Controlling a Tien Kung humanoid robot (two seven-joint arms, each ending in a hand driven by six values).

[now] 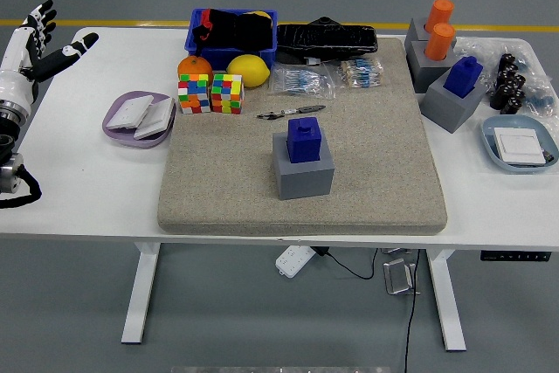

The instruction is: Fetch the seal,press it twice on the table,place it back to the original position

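A blue seal (304, 139) stands upright in a grey block holder (303, 169) at the middle of the beige mat (376, 181). My left hand (39, 44) is raised at the far left edge, over the table's left end, fingers spread and empty, far from the seal. A second blue seal (463, 75) in a grey holder (449, 106) and two orange seals (439, 28) in grey holders stand at the back right. My right hand does not show.
Two colour cubes (210, 93), an orange (194, 65) and a lemon (248, 70) sit at the mat's back left. A purple dish (122, 128) lies left of the mat, a blue bin (232, 31) behind it. A blue tray (521, 148) lies at the right edge.
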